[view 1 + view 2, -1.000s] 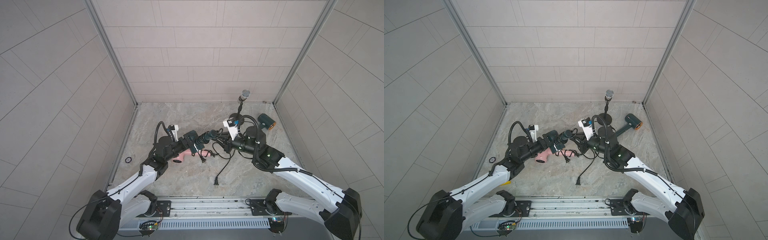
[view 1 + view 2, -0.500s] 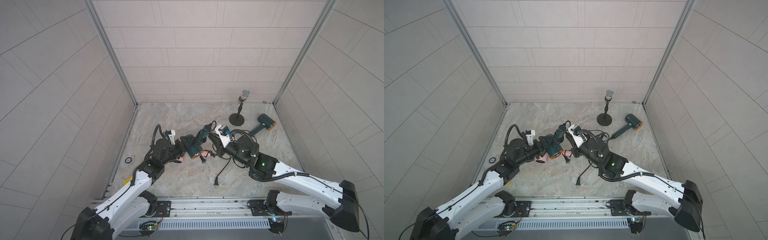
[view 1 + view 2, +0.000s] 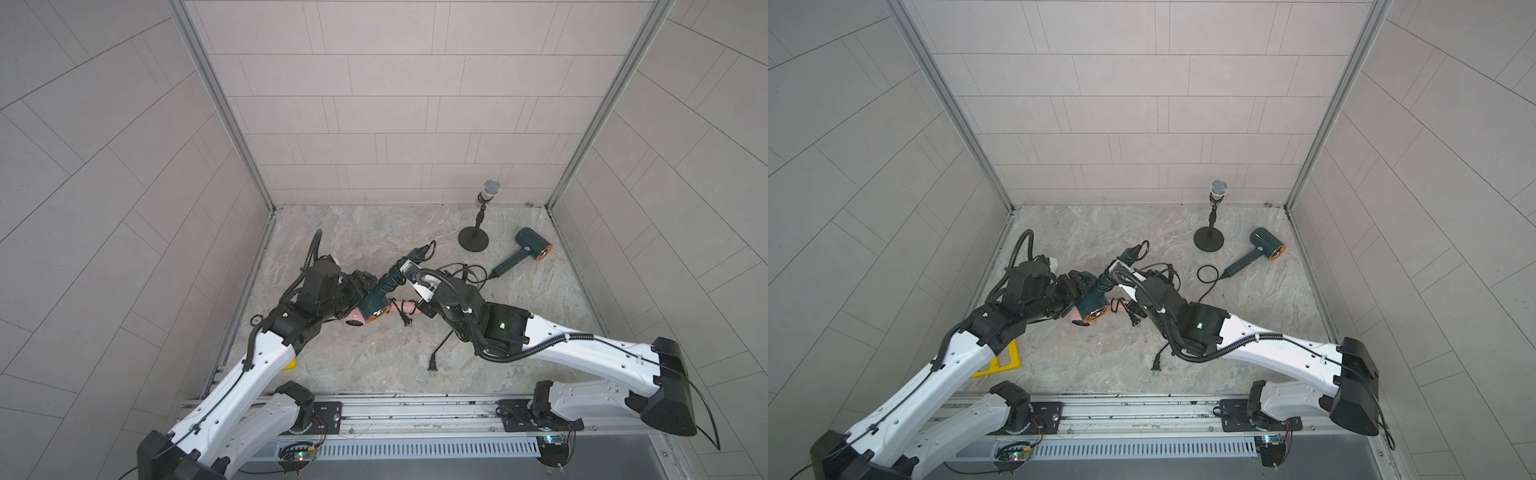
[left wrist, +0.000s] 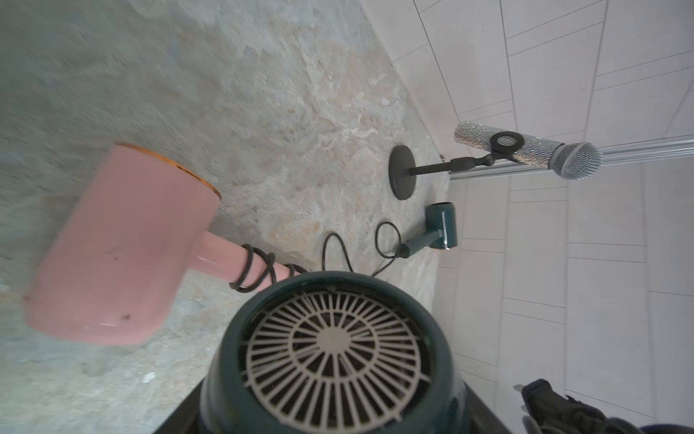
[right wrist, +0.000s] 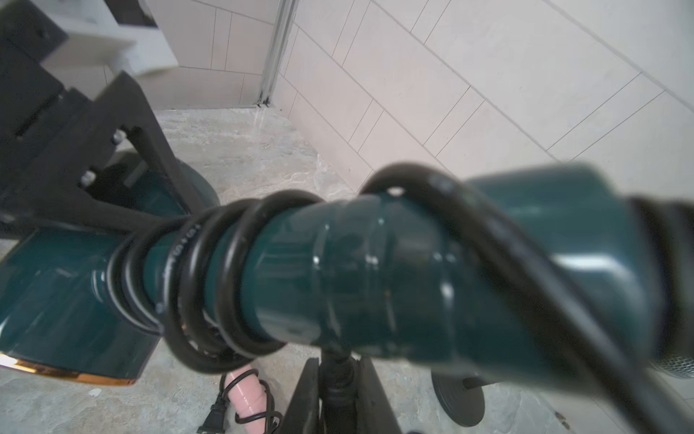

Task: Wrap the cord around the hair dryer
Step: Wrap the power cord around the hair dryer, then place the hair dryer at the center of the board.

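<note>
While left tool point(image 3: 365, 292) clamps hair dryer point(image 3: 375, 306), right tool point(image 5: 338, 394) pinches cord point(image 5: 233, 270), handle point(image 3: 392, 279) pointing rearward.

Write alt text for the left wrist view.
The rear grille of a dark green hair dryer fills the foreground. Beyond it a pink hair dryer lies on the marbled floor, black cord coiled round its handle; farther off, another green dryer and a microphone stand.

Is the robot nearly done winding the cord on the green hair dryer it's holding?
About partway. Done: several loops of black cord circle the dark green hair dryer's handle. In hand: the left gripper holds its head, the right gripper pinches the cord. Left: cord beyond that grip is loose and needs winding.
</note>
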`<state>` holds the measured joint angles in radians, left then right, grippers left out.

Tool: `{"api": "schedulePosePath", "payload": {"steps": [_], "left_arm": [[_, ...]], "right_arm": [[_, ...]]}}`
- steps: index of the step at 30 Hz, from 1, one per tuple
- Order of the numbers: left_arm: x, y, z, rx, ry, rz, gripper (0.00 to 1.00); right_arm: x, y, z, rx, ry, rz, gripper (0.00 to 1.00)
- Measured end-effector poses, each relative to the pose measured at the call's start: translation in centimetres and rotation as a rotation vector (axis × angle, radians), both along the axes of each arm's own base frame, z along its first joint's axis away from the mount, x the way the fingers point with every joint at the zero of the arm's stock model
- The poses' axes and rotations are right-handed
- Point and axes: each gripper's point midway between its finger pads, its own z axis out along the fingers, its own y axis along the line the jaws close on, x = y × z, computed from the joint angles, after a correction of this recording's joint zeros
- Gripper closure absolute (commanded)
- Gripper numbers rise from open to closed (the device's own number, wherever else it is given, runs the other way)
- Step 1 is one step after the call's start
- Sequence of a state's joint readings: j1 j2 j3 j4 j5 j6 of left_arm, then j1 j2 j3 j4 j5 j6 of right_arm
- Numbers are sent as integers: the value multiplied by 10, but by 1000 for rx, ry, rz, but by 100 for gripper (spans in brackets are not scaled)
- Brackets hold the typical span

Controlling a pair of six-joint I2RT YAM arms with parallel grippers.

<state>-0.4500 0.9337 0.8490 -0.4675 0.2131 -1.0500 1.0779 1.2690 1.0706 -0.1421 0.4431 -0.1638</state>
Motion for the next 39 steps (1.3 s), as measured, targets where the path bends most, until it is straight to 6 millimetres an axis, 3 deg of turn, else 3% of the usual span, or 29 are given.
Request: {"api": "schedulePosePath", "payload": {"steps": [7,16,23,29,39], "left_arm": [[25,23,8,308,-7,-15,100],[76,37,30,581,-64,-29,100],[106,45,0,727,-36,-33,100],[144,51,-22,870,-52,-78,100],[209,20,-97,988,50,-387,100]], "right_arm": [[21,10,-37,40,308,-16,100],[59,18,-42,294,657,-65,100],[83,26,-80,323,873,-137,100],[116,38,-118,339,1013,-206,100],[138,26,-192,352,1184,-395,100]]}}
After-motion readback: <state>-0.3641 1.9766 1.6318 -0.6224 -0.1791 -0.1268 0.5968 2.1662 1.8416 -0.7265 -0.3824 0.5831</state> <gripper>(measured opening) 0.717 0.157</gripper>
